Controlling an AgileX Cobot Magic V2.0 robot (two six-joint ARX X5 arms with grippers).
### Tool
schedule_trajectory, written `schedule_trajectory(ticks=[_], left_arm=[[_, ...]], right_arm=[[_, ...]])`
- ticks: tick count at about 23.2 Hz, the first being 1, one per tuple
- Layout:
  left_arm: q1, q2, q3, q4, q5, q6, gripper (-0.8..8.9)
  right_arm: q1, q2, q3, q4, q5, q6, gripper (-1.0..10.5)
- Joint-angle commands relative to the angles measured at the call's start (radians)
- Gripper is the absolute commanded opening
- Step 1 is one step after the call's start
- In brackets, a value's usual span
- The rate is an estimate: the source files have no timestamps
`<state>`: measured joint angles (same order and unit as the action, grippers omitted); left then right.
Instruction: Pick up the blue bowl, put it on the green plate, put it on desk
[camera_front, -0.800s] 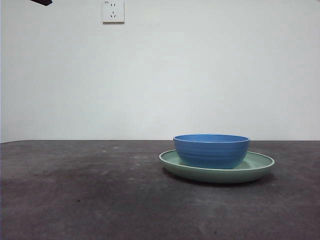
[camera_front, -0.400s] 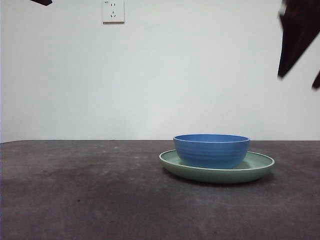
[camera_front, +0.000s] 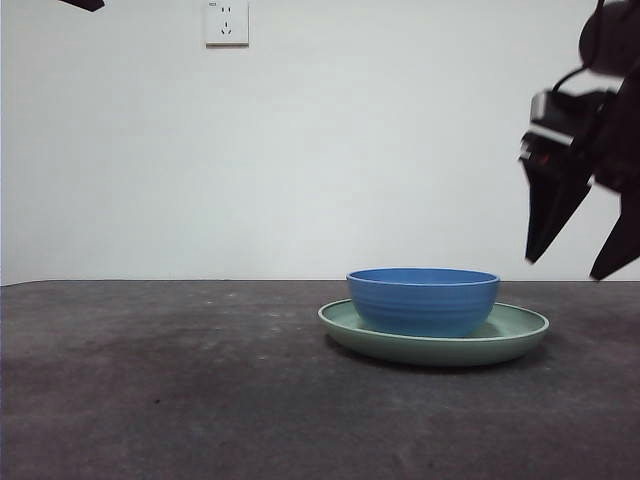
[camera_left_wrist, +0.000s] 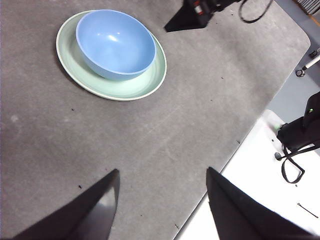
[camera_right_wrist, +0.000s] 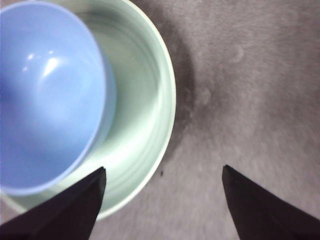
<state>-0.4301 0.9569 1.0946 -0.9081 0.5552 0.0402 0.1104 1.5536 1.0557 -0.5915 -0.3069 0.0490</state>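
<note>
The blue bowl sits upright inside the green plate on the desk, right of centre. My right gripper hangs open just above and to the right of the plate's edge, touching nothing. From the right wrist, the bowl and plate lie below, and the right gripper spans the plate's rim and bare desk. My left gripper is open and empty, high above the desk, far from the bowl and plate.
A wall socket is on the white wall behind. The left arm shows only as a black tip at the top left corner. The desk's edge and a white surface with cables lie beyond it.
The right gripper has come down from the top right corner to just above the plate's right edge. Bowl and plate have not moved.
</note>
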Motion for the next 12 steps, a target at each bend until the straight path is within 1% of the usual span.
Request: schedule_trajectory(ticks=[1, 3, 4, 12], left_arm=[[-0.004, 0.008, 0.007, 0.01, 0.006, 0.016, 2.8], [-0.004, 0.008, 0.007, 0.01, 0.007, 0.016, 2.8], [-0.004, 0.008, 0.007, 0.01, 0.006, 0.016, 2.8], [-0.004, 0.008, 0.007, 0.01, 0.006, 0.016, 2.8]], right_arm=[[0.003, 0.057, 0.008, 0.041, -0.004, 0.005, 3.5], [0.003, 0.089, 0.008, 0.061, -0.004, 0.004, 3.0], [0.003, 0.1, 0.008, 0.069, -0.006, 0.003, 2.9], [0.01, 0.204, 0.008, 0.151, -0.016, 0.005, 2.6]])
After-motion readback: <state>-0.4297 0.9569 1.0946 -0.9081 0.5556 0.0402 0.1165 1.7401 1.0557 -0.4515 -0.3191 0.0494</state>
